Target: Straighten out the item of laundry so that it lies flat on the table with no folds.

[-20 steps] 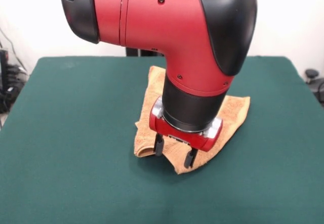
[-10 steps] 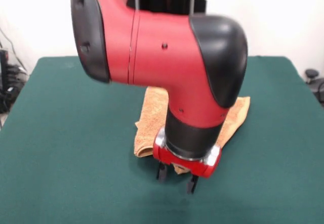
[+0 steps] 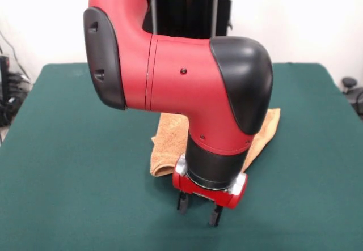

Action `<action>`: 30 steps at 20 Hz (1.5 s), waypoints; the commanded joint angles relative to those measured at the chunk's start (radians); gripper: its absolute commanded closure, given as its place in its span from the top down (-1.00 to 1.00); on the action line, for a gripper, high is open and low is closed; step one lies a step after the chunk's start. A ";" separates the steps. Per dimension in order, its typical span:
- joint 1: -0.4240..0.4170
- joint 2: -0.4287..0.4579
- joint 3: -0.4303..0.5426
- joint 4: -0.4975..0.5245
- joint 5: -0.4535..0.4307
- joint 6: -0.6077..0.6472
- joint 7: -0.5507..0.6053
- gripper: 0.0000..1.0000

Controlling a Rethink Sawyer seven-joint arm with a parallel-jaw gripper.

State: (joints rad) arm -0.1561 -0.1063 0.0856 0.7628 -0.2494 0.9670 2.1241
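**Pincer's down at the towel's near corner, grab looks like the step in hand**

Starting big: the table (image 3: 62, 149) is a wide green surface, and most of it is bare from what we can see. The arm (image 3: 187, 81) comes down from above and eats up the whole middle of the front view, so it hides a fair chunk of what matters.

The towel (image 3: 170, 140) sits around the middle of the table, behind and under the arm. We can see one part poking out on the picture's left of the wrist and another strip (image 3: 264, 129) on the right. The left part has a rolled or doubled edge, so it's clearly not flat. How the middle lies, we can't say, the arm covers it.

The pincer (image 3: 199, 208) is low, right at the table, just in front of the towel's near edge. Its two fingers (image 3: 182, 201) stand apart with only green showing between them, so we read it as parted and empty.

Our guess is we're at the grab stage: getting hold of the near corner. Next move would need the fingers to catch cloth, close, then pull outward and low so the fold opens instead of bunching.
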 commanded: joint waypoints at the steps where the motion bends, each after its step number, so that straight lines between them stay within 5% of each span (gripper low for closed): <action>1: 0.036 0.066 0.120 0.099 0.035 0.102 -0.113 1.00; 8: 0.059 -0.089 0.097 0.129 0.105 0.403 -0.082 1.00; 14: 0.053 -0.117 0.109 0.110 0.136 0.497 -0.082 1.00; 23: 0.045 -0.194 0.096 0.291 0.117 0.306 -0.102 1.00; 30: 0.042 -0.171 0.109 0.306 0.103 0.234 -0.094 1.00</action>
State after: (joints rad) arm -0.1382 -0.3089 0.0856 0.8909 -0.1543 1.2844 2.1241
